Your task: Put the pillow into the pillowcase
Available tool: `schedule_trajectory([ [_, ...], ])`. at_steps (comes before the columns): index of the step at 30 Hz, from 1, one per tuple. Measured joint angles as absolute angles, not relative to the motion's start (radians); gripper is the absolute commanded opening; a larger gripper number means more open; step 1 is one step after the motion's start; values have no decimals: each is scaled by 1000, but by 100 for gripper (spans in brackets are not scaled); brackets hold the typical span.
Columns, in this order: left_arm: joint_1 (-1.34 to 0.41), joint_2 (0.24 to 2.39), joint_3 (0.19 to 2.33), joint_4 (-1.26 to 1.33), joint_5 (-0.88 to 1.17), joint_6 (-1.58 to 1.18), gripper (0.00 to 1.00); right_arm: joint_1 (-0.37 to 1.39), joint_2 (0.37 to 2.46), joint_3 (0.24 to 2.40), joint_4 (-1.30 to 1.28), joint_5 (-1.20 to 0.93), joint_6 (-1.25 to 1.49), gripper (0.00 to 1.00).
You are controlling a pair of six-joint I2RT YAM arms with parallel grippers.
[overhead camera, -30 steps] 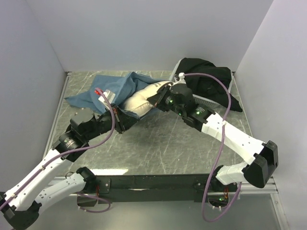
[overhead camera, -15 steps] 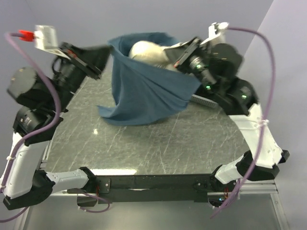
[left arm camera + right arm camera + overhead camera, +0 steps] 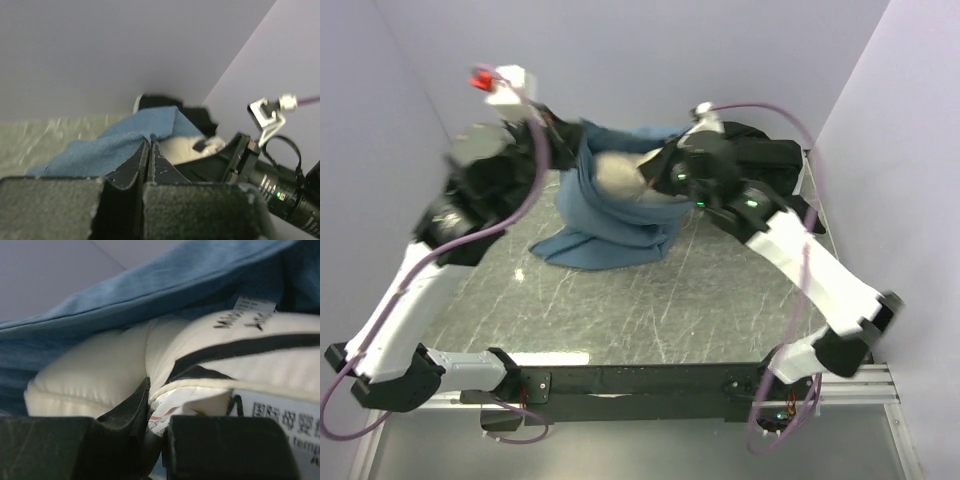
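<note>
Lowered from the mid-air lift, dropping the pillowcase (image 3: 605,225) bottom onto the bench (image 3: 650,300). Holding its rim pinched tight in the left jaws, with the pillow (image 3: 618,172) edge nipped in the right jaws. Pillow mostly sunk inside, top showing at the mouth. Probably nearly done.

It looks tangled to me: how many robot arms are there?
2. The left arm comes from the left, the right arm from the right; both meet at the pillowcase.

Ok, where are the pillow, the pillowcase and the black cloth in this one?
pillow (image 3: 617,172): top external view, cream top showing in the case's mouth.
pillowcase (image 3: 610,232): top external view, hanging blue fabric below the pillow.
black cloth (image 3: 772,155): top external view, heap behind the right arm.
</note>
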State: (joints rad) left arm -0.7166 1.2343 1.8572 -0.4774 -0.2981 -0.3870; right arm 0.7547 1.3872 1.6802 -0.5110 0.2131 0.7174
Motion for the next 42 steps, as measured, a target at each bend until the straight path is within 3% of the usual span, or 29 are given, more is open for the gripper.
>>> schedule_trajectory([
  [2, -713, 1238, 1752, -480, -303, -396, 1, 755, 1456, 1665, -515, 189, 715, 11],
  [5, -703, 1241, 1633, -491, -308, -421, 1, 762, 1530, 1708, -542, 159, 688, 37],
  [8, -639, 1241, 1599, -524, -272, -481, 1, 757, 1574, 1798, -604, 166, 650, 55],
  [11, -496, 1236, 1604, -538, -230, -553, 1, 749, 1580, 1842, -627, 181, 608, 68],
  [18, -267, 1236, 1650, -569, -130, -680, 1, 696, 1473, 1814, -661, 204, 540, 76],
  [26, -184, 1223, 1589, -566, -26, -778, 1, 419, 1095, 1209, -417, 25, 608, 72],
  [32, -184, 1206, 1543, -565, 17, -803, 1, 551, 1178, 921, -238, -64, 645, 73],
  [42, -184, 1180, 1525, -556, 44, -811, 1, 794, 1176, 696, 27, 45, 784, 73],
])
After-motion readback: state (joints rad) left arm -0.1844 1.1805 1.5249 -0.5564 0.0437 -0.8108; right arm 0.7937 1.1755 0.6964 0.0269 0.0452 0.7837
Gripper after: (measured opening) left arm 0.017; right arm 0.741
